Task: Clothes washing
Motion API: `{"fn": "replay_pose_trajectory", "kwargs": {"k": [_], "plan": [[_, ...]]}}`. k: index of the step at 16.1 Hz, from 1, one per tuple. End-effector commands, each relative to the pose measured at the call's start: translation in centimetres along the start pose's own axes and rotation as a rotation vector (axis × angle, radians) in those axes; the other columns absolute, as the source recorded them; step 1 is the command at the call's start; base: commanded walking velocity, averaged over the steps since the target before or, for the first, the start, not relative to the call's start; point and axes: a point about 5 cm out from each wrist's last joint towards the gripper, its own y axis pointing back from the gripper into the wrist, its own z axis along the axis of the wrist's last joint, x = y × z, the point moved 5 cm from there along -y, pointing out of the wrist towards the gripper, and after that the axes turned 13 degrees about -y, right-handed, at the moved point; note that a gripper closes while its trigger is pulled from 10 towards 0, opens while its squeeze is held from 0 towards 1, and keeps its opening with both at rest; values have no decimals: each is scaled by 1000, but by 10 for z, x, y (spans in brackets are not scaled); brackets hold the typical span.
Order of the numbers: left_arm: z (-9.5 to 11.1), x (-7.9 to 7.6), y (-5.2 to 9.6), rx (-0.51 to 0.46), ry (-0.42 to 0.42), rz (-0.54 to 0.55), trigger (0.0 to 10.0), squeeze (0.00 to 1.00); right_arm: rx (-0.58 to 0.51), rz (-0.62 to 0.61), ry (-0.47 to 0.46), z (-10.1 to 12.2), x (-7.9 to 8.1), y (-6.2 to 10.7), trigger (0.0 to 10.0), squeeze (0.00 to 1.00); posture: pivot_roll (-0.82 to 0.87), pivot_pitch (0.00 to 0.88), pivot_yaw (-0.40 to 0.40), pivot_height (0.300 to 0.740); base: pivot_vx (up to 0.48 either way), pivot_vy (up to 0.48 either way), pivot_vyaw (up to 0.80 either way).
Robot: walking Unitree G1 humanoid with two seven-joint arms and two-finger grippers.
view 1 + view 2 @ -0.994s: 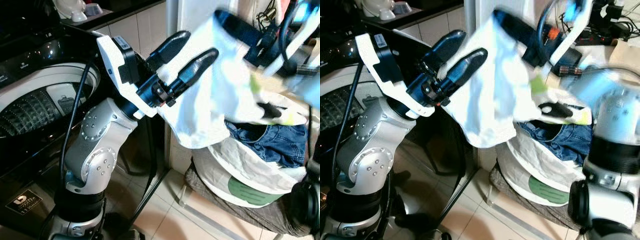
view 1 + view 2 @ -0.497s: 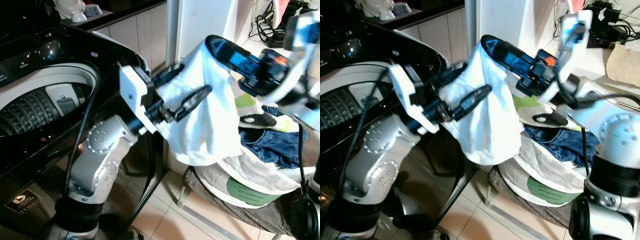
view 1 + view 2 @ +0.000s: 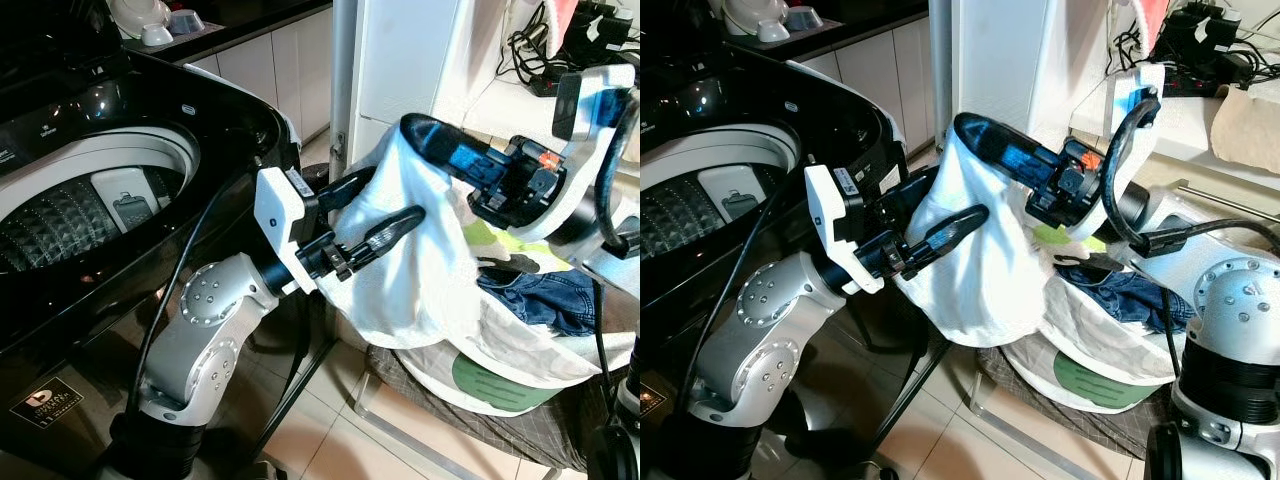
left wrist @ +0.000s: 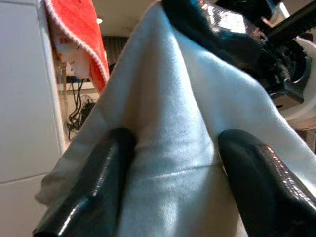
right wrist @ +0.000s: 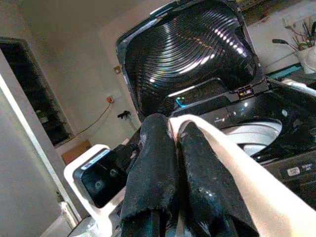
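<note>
Right wrist view gives you the right gripper [image 5: 173, 143] pinched shut on the white garment's [image 3: 420, 250] top edge, held between laundry basket [image 3: 520, 375] and open washing machine [image 3: 80, 190]. Your left gripper [image 3: 385, 205] has fingers spread, cloth between them.

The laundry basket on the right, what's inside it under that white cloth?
In the laundry basket, blue jeans and a green-patterned garment show. The white cloth, held by the right gripper, covers what lies deeper.
</note>
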Motion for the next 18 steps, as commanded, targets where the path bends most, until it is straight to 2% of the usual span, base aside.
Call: {"fn": "replay_pose_trajectory", "kwargs": {"k": [1,7,18], "plan": [[-1,3,5,17,-9,12,0,0,17,10,11,-5,5,-3,0,0,-27,2,30,740,0,0,0],[-4,6,11,41,-18,48,0,0,11,-8,0,-11,1,-5,0,0,-21,0,32,740,0,0,0],[-5,14,12,58,-36,81,0,0,17,0,27,-10,3,-11,0,0,-18,0,37,740,0,0,0]]}}
